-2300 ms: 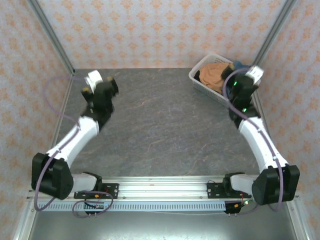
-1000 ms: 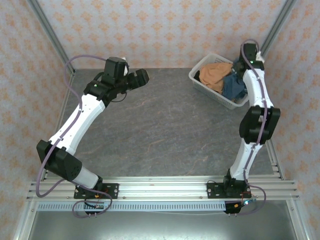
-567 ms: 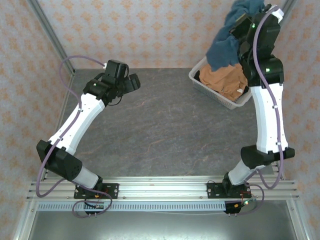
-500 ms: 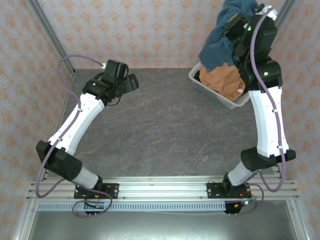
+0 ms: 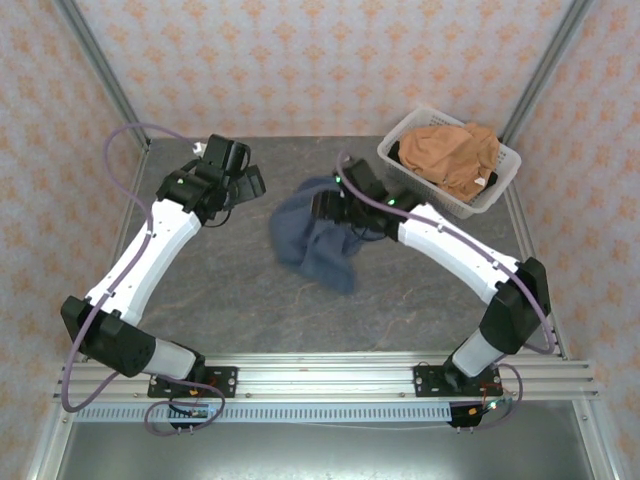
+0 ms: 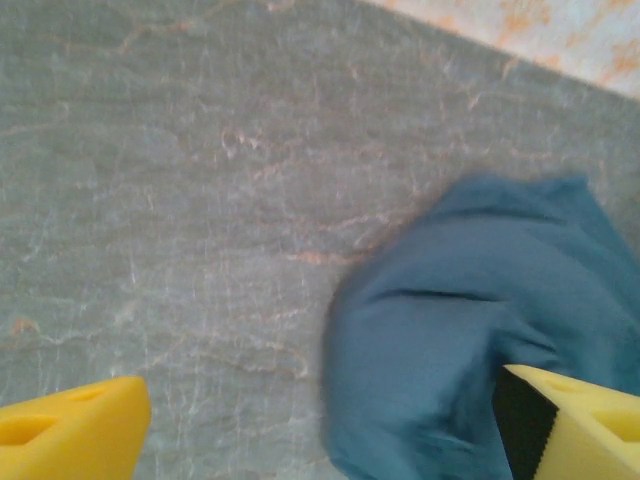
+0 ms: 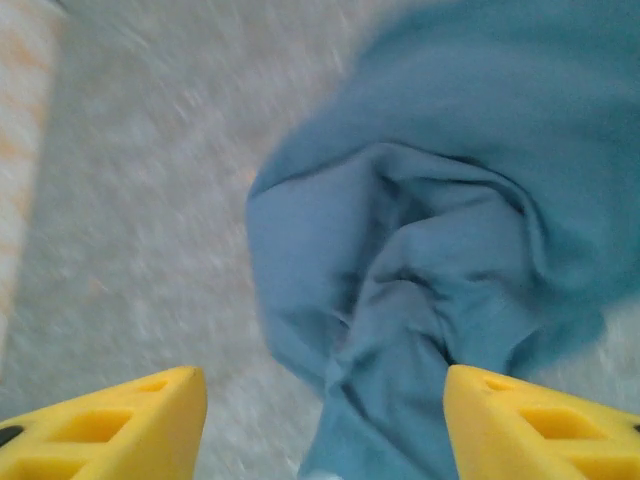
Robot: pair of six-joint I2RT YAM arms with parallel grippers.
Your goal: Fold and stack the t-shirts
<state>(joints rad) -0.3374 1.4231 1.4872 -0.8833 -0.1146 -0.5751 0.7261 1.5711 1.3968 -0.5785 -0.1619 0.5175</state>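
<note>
Right tool [image 5: 327, 205] spread, blue t-shirt [image 5: 315, 245] bunched beneath

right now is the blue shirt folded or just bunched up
Bunched up, not folded. The slate-blue shirt lies in a crumpled heap on the table, with loose creases and uneven edges in both wrist views.

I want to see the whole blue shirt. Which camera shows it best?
The top external view. The blue shirt shows nearly whole there, as a crumpled heap. The left wrist view catches one blurry part of it, cut off at the frame's edge. The right wrist view shows its folds close up, also cut off.
</note>
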